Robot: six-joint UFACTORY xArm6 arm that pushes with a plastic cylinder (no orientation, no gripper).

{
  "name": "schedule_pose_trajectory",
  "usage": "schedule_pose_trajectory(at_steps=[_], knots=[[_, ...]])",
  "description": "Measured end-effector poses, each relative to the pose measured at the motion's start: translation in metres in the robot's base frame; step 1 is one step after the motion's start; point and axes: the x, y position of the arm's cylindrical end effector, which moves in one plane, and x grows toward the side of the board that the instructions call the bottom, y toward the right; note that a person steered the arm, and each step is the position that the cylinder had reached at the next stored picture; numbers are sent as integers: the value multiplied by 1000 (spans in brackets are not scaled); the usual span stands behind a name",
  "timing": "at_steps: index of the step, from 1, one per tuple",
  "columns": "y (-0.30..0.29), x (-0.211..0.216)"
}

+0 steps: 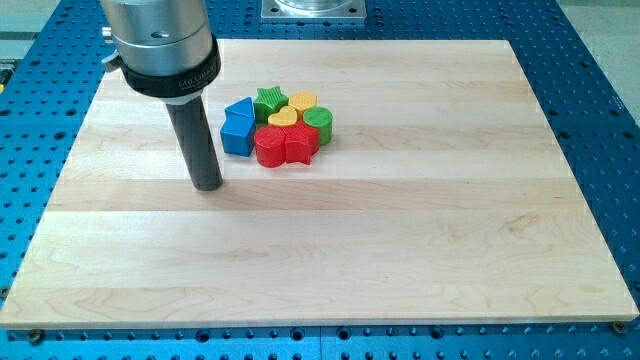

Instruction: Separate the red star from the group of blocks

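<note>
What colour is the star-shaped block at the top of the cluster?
Green: the green star, seen in the camera view, sits at the cluster's top.

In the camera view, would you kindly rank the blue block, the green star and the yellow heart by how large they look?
1. Blue block, clearly the largest.
2. Green star, clearly larger than the yellow heart, though neighbouring blocks partly hide both.
3. Yellow heart.
</note>
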Motion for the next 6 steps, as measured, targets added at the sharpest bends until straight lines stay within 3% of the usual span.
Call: schedule_pose_trajectory(at_steps=[2,3,4,5,6], knots=[[8,-16],[43,-63],[148,-55],[184,4],[156,-38]])
